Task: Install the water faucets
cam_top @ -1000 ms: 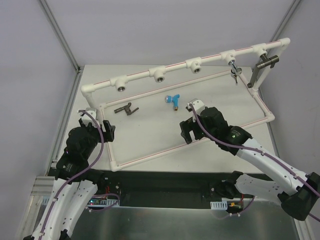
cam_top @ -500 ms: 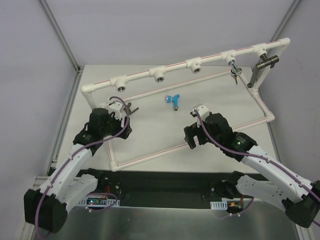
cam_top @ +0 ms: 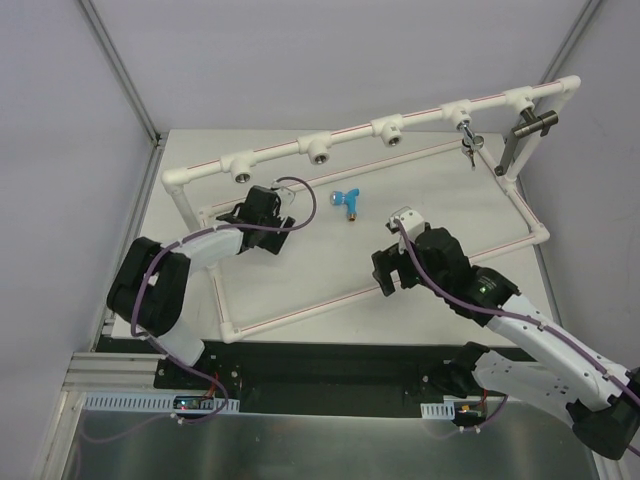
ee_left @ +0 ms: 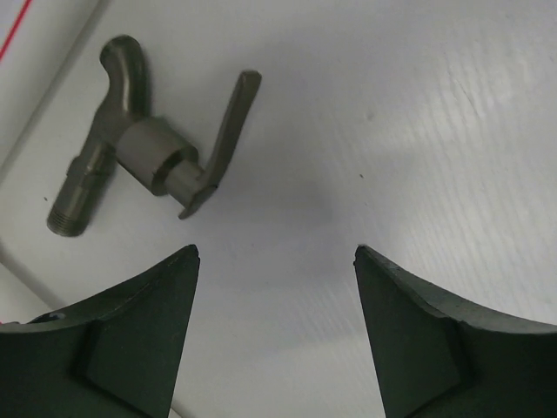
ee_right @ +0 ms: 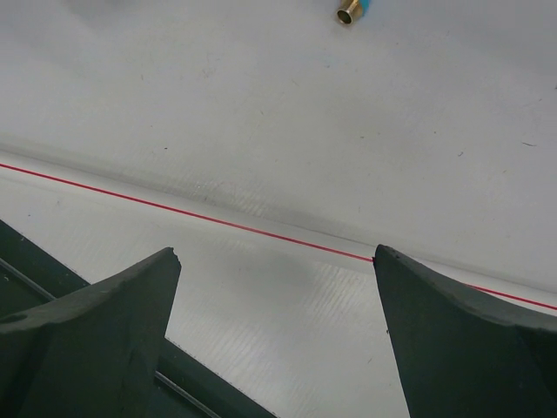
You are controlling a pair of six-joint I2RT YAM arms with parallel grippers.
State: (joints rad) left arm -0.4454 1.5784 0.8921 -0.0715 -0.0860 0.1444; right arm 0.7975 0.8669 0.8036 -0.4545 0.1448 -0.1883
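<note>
The dark grey metal faucet with bent spout and lever lies on the white table beside a frame pipe. My left gripper is open and empty just short of it; in the top view the left gripper hides this faucet. The blue-handled faucet lies loose inside the frame; only its brass end shows in the right wrist view. My right gripper is open and empty over the frame's front pipe.
The white pipe frame has several round threaded sockets along its raised back rail. A chrome tap hangs from one socket at the right. A dark grey metal faucet is fitted in the rightmost socket.
My left arm has swung from the near left up and right, and its gripper now stands over the grey faucet. My right gripper has drifted slightly right and nearer.
</note>
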